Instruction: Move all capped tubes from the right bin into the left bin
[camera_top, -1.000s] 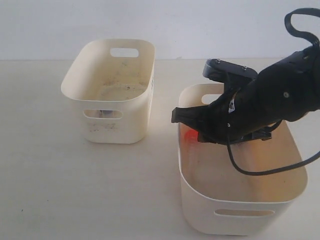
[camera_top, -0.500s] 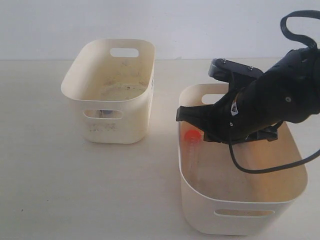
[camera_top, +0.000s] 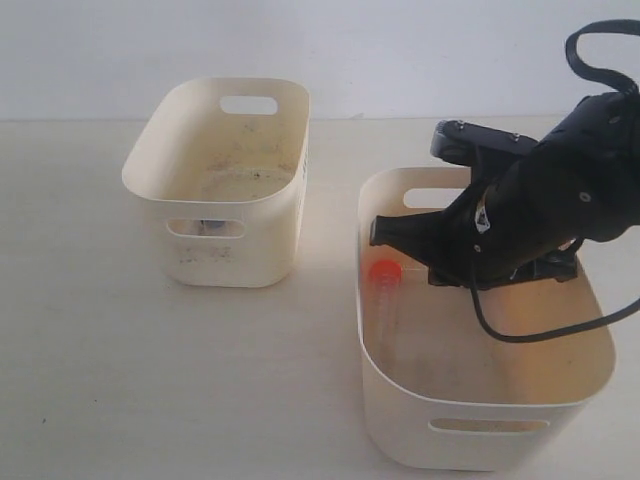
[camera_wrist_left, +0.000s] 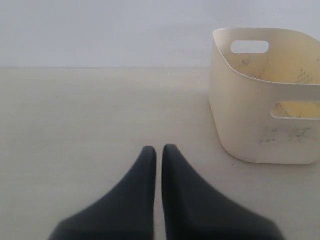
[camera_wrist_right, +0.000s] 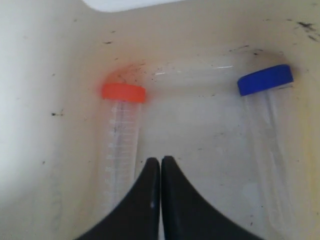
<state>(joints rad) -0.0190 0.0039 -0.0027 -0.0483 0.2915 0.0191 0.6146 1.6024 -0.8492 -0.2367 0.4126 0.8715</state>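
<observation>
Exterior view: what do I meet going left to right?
Left bin → right bin. The orange-capped tube and right gripper sit within the right bin's span, so they are left out.

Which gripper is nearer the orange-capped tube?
Right. The right gripper, jaws shut, hangs inside the right bin beside the orange-capped tube. The left gripper is over the table, outside the left bin.
</observation>
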